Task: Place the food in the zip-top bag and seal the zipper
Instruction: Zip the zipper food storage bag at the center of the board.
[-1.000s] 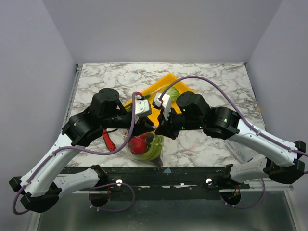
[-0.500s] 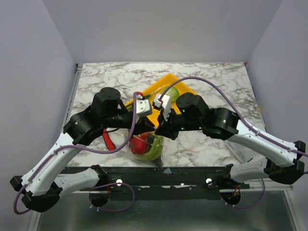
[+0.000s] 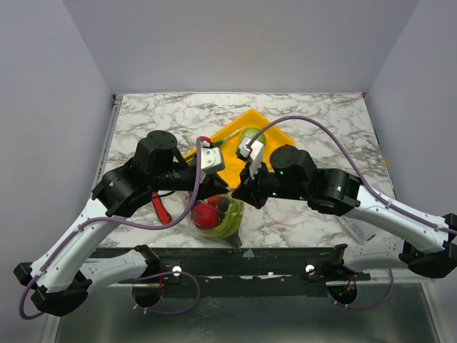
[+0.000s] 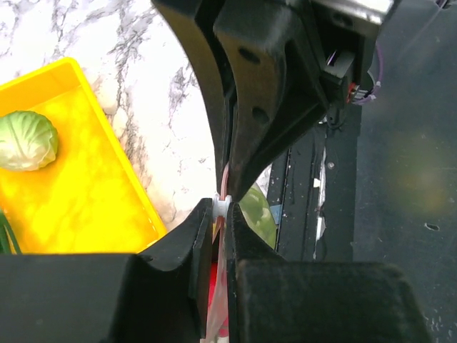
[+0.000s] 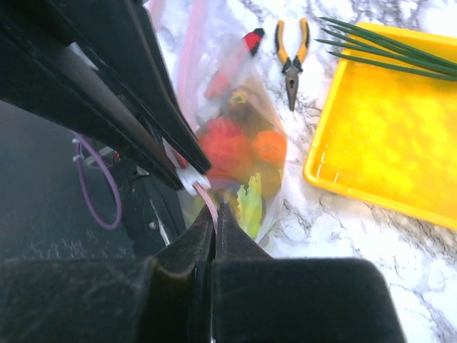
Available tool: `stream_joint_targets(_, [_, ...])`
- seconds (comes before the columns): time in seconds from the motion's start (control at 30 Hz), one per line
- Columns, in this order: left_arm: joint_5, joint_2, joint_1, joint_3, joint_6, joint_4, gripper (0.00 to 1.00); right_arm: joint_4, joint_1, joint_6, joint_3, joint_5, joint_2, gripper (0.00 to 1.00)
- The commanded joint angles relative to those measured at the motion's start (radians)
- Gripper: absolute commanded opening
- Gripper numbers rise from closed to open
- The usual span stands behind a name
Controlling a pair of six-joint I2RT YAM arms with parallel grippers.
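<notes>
- The zip-top bag (image 3: 218,225) lies on the near middle of the table, between the two arms and just in front of the yellow tray (image 5: 385,136).
- Through its clear plastic show a red tomato (image 5: 225,146), an orange-red piece (image 5: 270,146) beside it and a pale-green piece (image 5: 250,204) at the bag's lower end.
- The zipper (image 5: 186,64), a thin pinkish strip, runs along the bag's mouth, which is lifted towards the grippers.
- The left gripper (image 4: 221,214) has its jaws drawn in to a narrow slit, pinching the zipper. A small white piece sits right at its fingertips.
- The right gripper (image 5: 213,213) meets it from the other side, its fingers pressed together on the same pink strip. The two sets of fingertips are nearly touching.
- Some of the food is outside the bag. A green cabbage (image 4: 27,139) rests in the tray, and thin green onions (image 5: 389,46) lie across the tray's left corner.
- The yellow-handled pliers (image 5: 291,57) lie on the marble table (image 3: 164,118) beside the bag and close to the tray's edge.
- The red-handled tool (image 3: 158,207) lies on the table to the left of the bag, partly under the left arm.
- From above, both arms bend inward and their wrists meet over the bag.
</notes>
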Motion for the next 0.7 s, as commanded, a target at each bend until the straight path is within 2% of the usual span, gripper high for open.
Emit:
stream_joint_targets(0.0, [-0.057, -0.064, 0.017, -0.009, -0.01, -0.019, 0.0, 0.038, -0.003, 0.084, -0.056, 0.196, -0.064, 0.0])
stream_joint_targets(0.43, [-0.188, -0.141, 0.042, -0.017, 0.007, -0.092, 0.0, -0.011, -0.003, 0.216, -0.159, 0.665, -0.228, 0.0])
stream_joint_targets(0.67, [-0.235, -0.181, 0.044, -0.038, 0.01, -0.116, 0.0, -0.094, -0.003, 0.298, -0.186, 0.828, -0.257, 0.0])
